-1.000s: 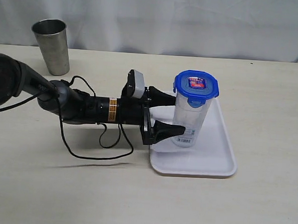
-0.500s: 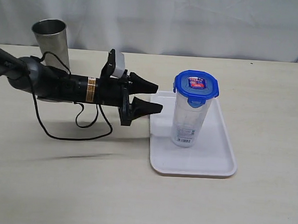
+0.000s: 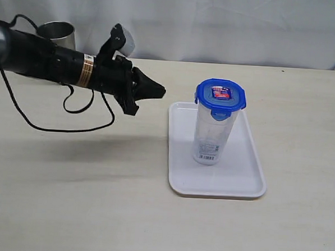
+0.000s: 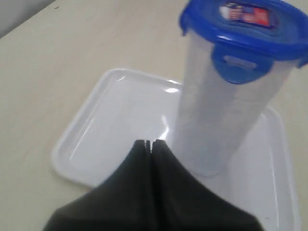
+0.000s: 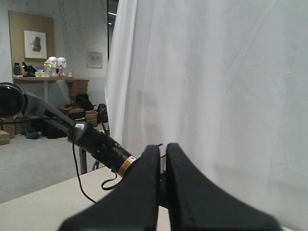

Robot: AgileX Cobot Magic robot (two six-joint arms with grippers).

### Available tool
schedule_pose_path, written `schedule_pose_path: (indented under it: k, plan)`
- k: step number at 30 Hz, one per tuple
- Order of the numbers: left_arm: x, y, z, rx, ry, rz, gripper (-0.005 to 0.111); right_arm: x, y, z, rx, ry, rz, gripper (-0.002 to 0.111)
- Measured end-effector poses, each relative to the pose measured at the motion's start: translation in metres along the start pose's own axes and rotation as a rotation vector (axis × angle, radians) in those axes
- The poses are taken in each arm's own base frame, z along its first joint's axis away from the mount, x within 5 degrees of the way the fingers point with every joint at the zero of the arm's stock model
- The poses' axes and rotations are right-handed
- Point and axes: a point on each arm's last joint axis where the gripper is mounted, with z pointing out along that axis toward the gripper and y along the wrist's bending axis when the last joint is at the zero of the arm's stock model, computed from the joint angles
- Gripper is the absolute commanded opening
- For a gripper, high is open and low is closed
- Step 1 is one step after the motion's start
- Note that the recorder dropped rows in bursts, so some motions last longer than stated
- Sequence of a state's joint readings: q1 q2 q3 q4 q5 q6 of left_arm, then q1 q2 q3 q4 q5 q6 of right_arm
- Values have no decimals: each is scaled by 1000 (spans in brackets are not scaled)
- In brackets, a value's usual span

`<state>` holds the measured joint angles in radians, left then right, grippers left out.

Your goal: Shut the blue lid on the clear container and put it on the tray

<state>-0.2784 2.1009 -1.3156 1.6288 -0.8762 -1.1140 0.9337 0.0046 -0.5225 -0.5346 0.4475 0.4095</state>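
Looking first at the exterior view: the clear container [image 3: 212,133] stands upright on the tray [image 3: 237,182], nearer the tray's left half, with the blue lid [image 3: 220,98] seated on top and its front flap folded down. Long axis vertical, lid end up, barcode label near the base facing the camera. The left gripper [image 3: 158,92] hangs above the table [image 3: 96,200], just to the left of the tray and clear of the container; jaws pressed together, nothing between them. A steel cup [image 3: 57,30] sits behind the arm. The right gripper is not in this view. Left wrist view: the closed fingertips [image 4: 143,144] point toward the container [image 4: 216,125], which rises off the tray floor [image 4: 110,120] apart from them; the lid [image 4: 245,29] sits level, sticker upward. Right wrist view: the right gripper [image 5: 162,150] is closed and empty, facing a white curtain [image 5: 231,96], with the left arm [image 5: 96,142] passing below. Judgement on handling: the container looks empty, so probably light; stiff, thin-walled plastic with smooth sides that could slip in the pads; tall and narrow, so easily toppled by a side knock. The best hold would be around the mid-body, below the flaps, never by a flap itself. Lid on and container on tray: the task appears complete.
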Motion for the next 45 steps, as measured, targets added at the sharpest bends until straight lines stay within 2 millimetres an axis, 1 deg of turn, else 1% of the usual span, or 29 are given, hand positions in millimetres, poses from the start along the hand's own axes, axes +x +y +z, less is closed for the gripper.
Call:
schedule_pose_path:
  k: [2,4,8,10,11,15,19,23,28,29,30,31,34,36,39,41,43,45]
  plan:
    - [-9,3,-10,-87,51,-85,0,0,0,0,0,0,0,5]
    - [-19,5,-21,-184,65,-176,0,0,0,0,0,0,0,5]
    - [-34,-3,-45,-316,57,-231,0,0,0,0,0,0,0,5]
    - [-41,-12,-54,-363,55,-223,0,0,0,0,0,0,0,5]
    - [-46,-21,-63,-416,54,-215,0,0,0,0,0,0,0,5]
    - [-54,-43,-85,-587,63,-174,0,0,0,0,1,2,0,5]
    - [-55,-61,-117,-805,63,-147,0,0,0,0,1,2,0,5]
    - [-53,-80,-144,-905,32,-165,0,0,0,0,1,2,0,5]
    - [-50,-111,-163,-876,-27,-186,0,0,0,0,1,2,0,5]
    - [-50,-123,-168,-837,-53,-183,0,0,0,0,1,2,0,5]
    - [-49,-128,-169,-817,-62,-181,0,0,0,0,1,2,1,5]
    - [-52,-138,-171,-761,-88,-167,0,0,0,0,1,2,1,5]
    - [-60,-153,-173,-657,-139,-150,0,0,0,0,1,2,1,5]
    - [-64,-164,-168,-524,-162,-140,0,0,0,0,1,2,1,5]
    - [-66,-173,-164,-409,-171,-130,0,0,0,0,1,2,1,5]
    - [-67,-175,-163,-390,-183,-141,0,0,0,0,1,2,1,5]
    - [-71,-174,-164,-389,-241,-208,0,0,0,0,1,2,2,5]
    - [-76,-171,-167,-406,-356,-301,0,0,0,0,1,2,2,5]
